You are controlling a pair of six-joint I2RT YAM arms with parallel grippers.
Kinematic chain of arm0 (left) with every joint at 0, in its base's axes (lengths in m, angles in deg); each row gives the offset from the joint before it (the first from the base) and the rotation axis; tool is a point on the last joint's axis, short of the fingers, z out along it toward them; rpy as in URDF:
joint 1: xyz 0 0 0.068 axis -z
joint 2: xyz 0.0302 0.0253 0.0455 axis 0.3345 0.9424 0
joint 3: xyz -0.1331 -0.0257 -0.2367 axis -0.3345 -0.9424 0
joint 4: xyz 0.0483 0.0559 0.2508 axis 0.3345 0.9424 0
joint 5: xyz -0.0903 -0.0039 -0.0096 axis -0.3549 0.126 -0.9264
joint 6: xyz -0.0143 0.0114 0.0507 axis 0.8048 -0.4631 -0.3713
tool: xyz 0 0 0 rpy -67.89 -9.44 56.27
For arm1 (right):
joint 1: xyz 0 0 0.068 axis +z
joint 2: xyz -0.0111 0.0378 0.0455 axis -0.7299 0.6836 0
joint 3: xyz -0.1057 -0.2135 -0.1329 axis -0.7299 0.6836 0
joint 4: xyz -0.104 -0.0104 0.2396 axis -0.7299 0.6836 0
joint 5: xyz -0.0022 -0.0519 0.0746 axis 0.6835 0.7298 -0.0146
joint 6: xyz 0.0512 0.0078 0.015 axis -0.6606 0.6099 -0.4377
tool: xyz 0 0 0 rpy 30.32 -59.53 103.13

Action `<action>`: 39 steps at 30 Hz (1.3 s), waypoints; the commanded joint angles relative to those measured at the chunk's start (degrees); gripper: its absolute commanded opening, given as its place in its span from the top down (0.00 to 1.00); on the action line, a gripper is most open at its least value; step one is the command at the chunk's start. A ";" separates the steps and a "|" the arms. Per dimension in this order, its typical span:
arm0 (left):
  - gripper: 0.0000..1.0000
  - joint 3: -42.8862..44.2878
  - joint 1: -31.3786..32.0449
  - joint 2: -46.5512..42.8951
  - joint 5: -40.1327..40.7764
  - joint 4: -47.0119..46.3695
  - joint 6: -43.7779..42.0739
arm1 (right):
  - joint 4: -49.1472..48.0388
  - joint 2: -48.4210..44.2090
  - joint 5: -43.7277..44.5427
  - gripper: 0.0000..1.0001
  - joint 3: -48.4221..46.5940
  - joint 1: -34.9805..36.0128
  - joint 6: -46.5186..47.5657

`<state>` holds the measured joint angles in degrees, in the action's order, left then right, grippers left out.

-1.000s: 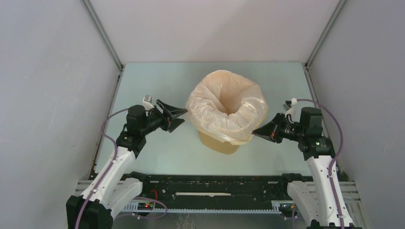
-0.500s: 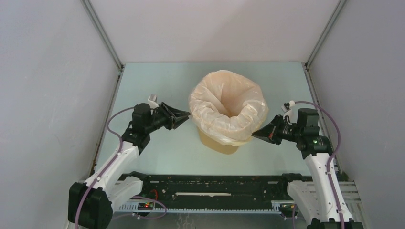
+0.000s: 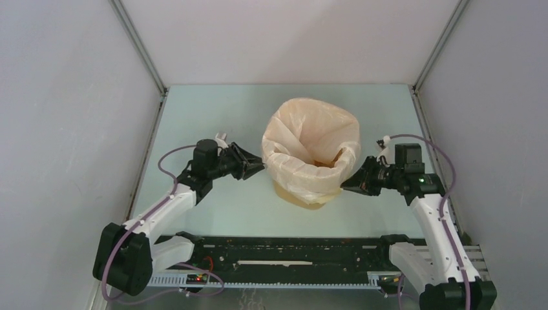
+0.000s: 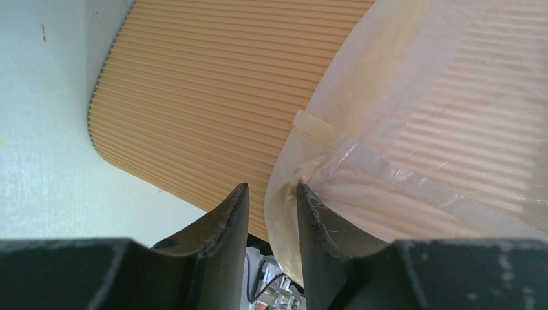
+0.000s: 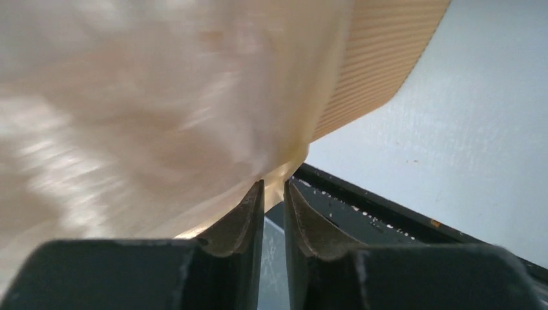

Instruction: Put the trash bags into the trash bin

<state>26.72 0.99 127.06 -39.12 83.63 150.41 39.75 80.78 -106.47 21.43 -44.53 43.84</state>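
Observation:
The yellow-orange trash bin [image 3: 302,197] stands mid-table. The translucent cream trash bag [image 3: 289,163] lines it and is folded out over the rim, hanging down the sides. My left gripper [image 3: 260,166] is at the bin's left side. In the left wrist view [image 4: 272,187] its jaws stand a little apart, with the bag's hem [image 4: 439,129] between them against the right finger, beside the ribbed bin wall [image 4: 194,97]. My right gripper [image 3: 346,187] is at the bin's lower right. In the right wrist view [image 5: 274,182] it is nearly closed on the bag's lower edge [image 5: 161,97]; the bin wall [image 5: 381,58] shows behind.
The pale green table [image 3: 213,116] is enclosed by grey walls on the left, back and right. A black rail [image 3: 291,248] runs along the near edge between the arm bases. Metal frame posts stand at the back corners.
Both grippers have moved in and down against the bin. The left jaws have narrowed around the bag's hem. The bag's puffed rim has been drawn down tighter over the bin.

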 commanded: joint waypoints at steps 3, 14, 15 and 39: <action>0.59 3.54 -1.61 -3.39 0.47 7.15 -6.62 | 14.51 -3.94 8.89 0.70 -11.38 -3.38 10.09; 0.25 10.23 -2.01 -3.76 -2.12 16.85 -15.90 | 8.47 4.48 10.07 0.51 -20.93 -4.37 9.16; 0.21 10.80 -1.99 -3.45 -1.99 17.00 -16.46 | 7.19 5.63 9.55 0.51 -20.91 -4.37 8.66; 0.15 16.41 4.98 3.64 2.03 21.37 -22.21 | 11.20 6.20 25.39 0.38 -22.44 -0.50 11.27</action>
<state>39.47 5.17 133.79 -36.98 101.18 132.92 45.54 91.62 -84.20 8.73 -42.08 52.59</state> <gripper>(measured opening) 0.834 0.562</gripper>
